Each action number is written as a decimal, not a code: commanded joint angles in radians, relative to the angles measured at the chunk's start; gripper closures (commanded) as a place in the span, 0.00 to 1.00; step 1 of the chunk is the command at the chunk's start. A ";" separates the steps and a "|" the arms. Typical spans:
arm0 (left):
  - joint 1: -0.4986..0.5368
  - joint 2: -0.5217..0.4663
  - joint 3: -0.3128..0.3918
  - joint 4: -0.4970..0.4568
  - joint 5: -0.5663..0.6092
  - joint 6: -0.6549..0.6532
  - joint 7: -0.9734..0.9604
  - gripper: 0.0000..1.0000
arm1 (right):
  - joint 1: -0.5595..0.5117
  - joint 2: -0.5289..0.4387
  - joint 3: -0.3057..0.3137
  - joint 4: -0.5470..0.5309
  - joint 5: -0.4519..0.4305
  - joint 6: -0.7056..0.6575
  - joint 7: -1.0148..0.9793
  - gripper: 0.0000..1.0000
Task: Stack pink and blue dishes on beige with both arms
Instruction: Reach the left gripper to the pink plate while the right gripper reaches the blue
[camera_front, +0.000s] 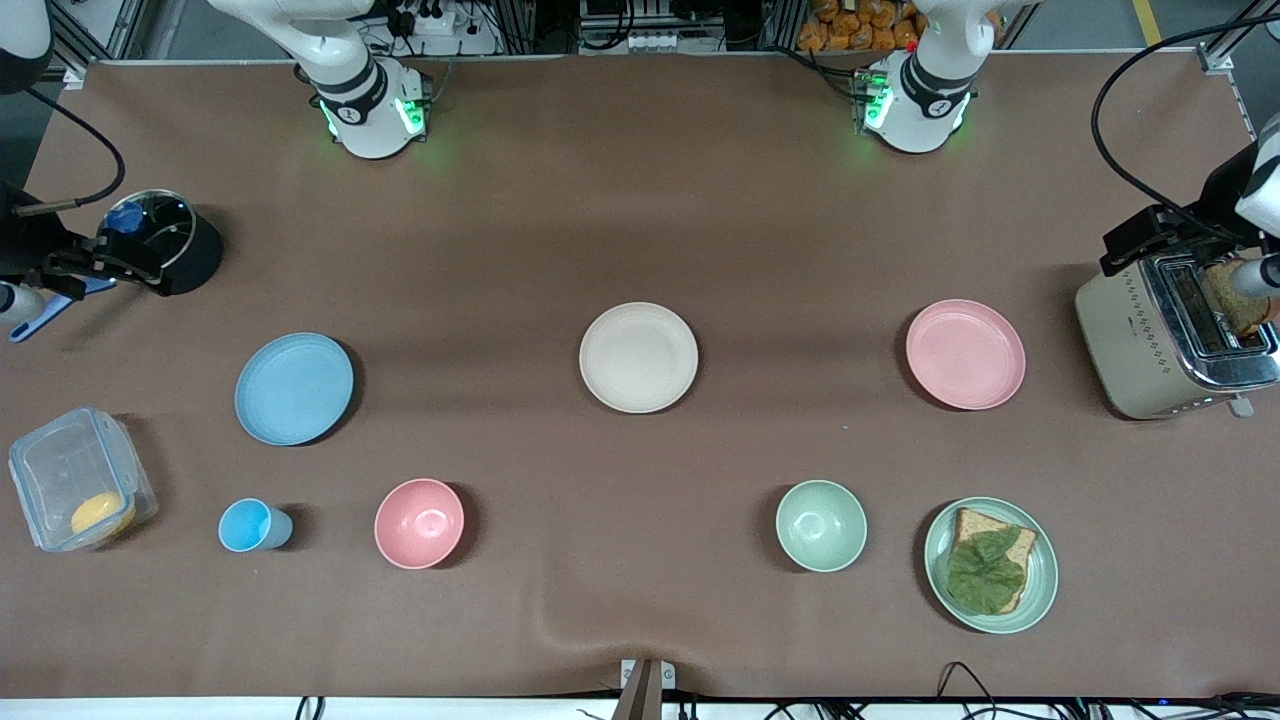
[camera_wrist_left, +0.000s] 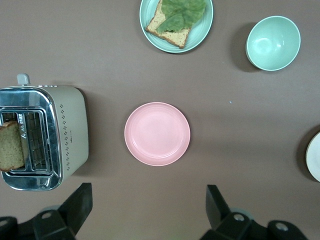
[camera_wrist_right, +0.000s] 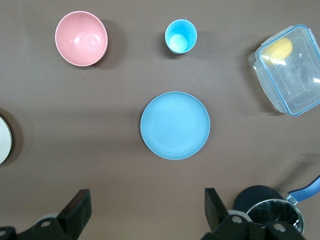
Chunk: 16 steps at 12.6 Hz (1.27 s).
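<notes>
The cream-beige plate (camera_front: 638, 357) lies mid-table. A light blue plate (camera_front: 294, 388) rests toward the right arm's end and a pale pink plate (camera_front: 965, 354) toward the left arm's end, each flat on the brown cloth and bare. The front view shows the arms' bases and both grippers. In the left wrist view my left gripper (camera_wrist_left: 148, 210) hangs open high over bare cloth beside the pink plate (camera_wrist_left: 157, 133). In the right wrist view my right gripper (camera_wrist_right: 147, 210) is open, high over the cloth beside the blue plate (camera_wrist_right: 175, 125). Neither gripper holds anything.
Nearer the front camera stand a blue cup (camera_front: 250, 525), a pink bowl (camera_front: 419, 523), a green bowl (camera_front: 821, 525) and a green plate with toast and a leaf (camera_front: 990, 565). A toaster (camera_front: 1170, 340), a clear box (camera_front: 80, 490) and a black pot (camera_front: 165, 240) sit at the table's ends.
</notes>
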 joint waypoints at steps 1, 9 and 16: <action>-0.002 -0.012 -0.001 0.030 0.021 -0.037 0.021 0.00 | -0.008 -0.014 0.002 0.005 -0.020 -0.020 0.006 0.00; 0.090 0.077 -0.002 -0.388 0.023 0.313 0.023 0.00 | -0.006 0.006 0.004 -0.005 -0.017 -0.012 0.016 0.00; 0.211 0.241 -0.002 -0.757 0.081 0.911 0.024 0.00 | -0.032 0.109 0.004 -0.142 -0.010 0.118 0.035 0.00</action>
